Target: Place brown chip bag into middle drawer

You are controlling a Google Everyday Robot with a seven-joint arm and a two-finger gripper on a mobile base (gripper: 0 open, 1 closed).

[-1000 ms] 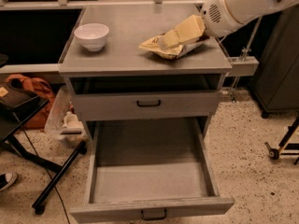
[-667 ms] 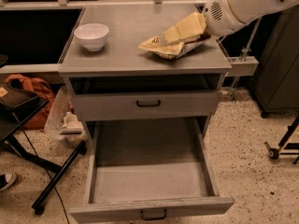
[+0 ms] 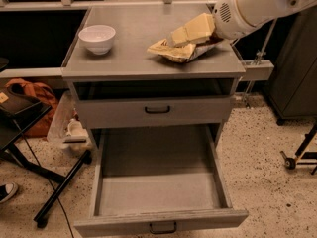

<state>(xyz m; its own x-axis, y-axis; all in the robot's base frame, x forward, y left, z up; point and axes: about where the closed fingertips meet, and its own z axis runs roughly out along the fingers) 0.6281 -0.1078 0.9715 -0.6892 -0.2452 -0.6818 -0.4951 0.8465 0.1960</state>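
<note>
Claw point(image 3: 178, 36) sits over brown chip bag point(image 3: 171, 52) at bench point(image 3: 133, 33) 2 o'clock; grip state cannot be determined. Middle drawer point(image 3: 158, 195) extended, 6 o'clock.

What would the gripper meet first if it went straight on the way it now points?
The brown chip bag, lying directly at the tip of the gripper on the cabinet top; they may be touching, though depth is unclear.

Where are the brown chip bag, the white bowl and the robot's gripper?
brown chip bag point(image 3: 164, 50), camera view, its crinkled left part.
white bowl point(image 3: 97, 45), camera view, its front outer wall.
gripper point(image 3: 179, 35), camera view, its tip, over the bag's right part.
</note>
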